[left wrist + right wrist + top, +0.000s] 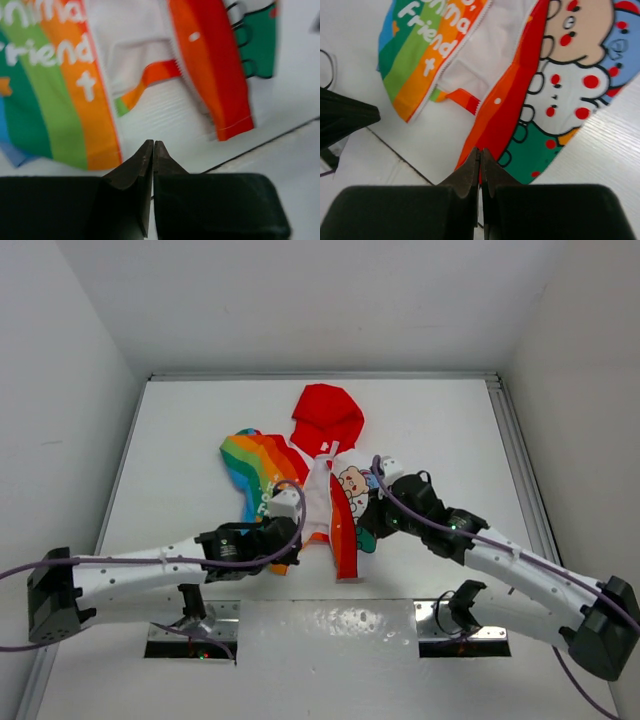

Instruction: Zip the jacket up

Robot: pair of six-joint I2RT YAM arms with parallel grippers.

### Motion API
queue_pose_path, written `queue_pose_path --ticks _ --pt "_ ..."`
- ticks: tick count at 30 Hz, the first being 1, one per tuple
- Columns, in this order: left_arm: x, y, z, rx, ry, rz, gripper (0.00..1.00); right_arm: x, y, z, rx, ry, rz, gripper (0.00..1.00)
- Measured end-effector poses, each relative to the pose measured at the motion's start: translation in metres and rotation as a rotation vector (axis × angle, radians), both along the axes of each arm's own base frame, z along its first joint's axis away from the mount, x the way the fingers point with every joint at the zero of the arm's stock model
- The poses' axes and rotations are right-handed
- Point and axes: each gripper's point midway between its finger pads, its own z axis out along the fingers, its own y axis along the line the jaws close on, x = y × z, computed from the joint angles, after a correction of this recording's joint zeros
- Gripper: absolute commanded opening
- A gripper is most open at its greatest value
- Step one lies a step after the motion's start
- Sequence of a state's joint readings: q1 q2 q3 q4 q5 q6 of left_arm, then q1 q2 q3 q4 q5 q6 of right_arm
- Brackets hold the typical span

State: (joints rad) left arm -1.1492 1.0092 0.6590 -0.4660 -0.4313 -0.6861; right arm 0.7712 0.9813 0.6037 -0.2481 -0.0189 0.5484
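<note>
Item one: the jacket (318,490). We find it lying open and flat on the white desk (450,430), near the middle, between the ends of the two arms. The red hood (327,415) points to the far side. The rainbow-striped panel (262,462), with white lettering, is spread to the left, and the white front with its cartoon print (352,482) lies to the right. The red zip strip (343,535) runs down between them to the near hem. The two front edges stand apart with white lining showing in the gap, so we log the zip as undone

Item two: left jaws. They are clenched tip to tip with nothing between them, over bare desk just beside the rainbow panel's hem

Item three: right jaws. They are likewise clenched, tips over the lower end of the red zip strip; no cloth is caught between them
</note>
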Motion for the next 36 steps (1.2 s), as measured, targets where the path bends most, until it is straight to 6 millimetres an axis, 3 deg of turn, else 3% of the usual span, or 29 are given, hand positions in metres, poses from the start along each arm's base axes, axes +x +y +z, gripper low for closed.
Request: queue_pose_path --ticks 3,7,10,14,20,24,30,33,35,36 --pt "-0.01 0.014 -0.02 0.101 0.028 0.043 0.11 0.001 -0.01 0.0 -0.009 -0.032 -0.04 0.0" --pt "-0.019 0.025 -0.037 0.165 0.049 0.077 0.14 -0.007 -0.023 -0.03 -0.068 0.016 -0.058 0.0" --pt "-0.021 0.032 -0.049 0.218 0.065 0.112 0.29 -0.014 -0.03 -0.045 -0.1 0.05 -0.06 0.0" --pt "-0.021 0.04 -0.063 0.271 0.07 0.137 0.35 -0.014 -0.029 -0.043 -0.089 0.047 -0.061 0.09" --pt "-0.022 0.045 -0.085 0.357 0.089 0.155 0.36 -0.019 -0.023 -0.047 -0.061 0.066 -0.041 0.31" --pt "-0.023 0.048 -0.098 0.379 0.096 0.158 0.37 -0.023 -0.02 -0.05 -0.046 0.084 -0.022 0.35" --pt "-0.019 0.045 -0.108 0.356 0.079 0.172 0.3 -0.026 -0.015 -0.049 -0.03 0.094 0.002 0.35" --pt "-0.013 0.039 -0.11 0.302 0.058 0.185 0.16 -0.028 -0.014 -0.049 -0.026 0.101 0.01 0.35" --pt "-0.01 0.034 -0.111 0.258 0.048 0.192 0.01 -0.028 -0.014 -0.049 -0.025 0.102 0.012 0.35" --pt "-0.009 0.031 -0.111 0.24 0.043 0.192 0.0 -0.028 -0.014 -0.049 -0.025 0.103 0.01 0.35"
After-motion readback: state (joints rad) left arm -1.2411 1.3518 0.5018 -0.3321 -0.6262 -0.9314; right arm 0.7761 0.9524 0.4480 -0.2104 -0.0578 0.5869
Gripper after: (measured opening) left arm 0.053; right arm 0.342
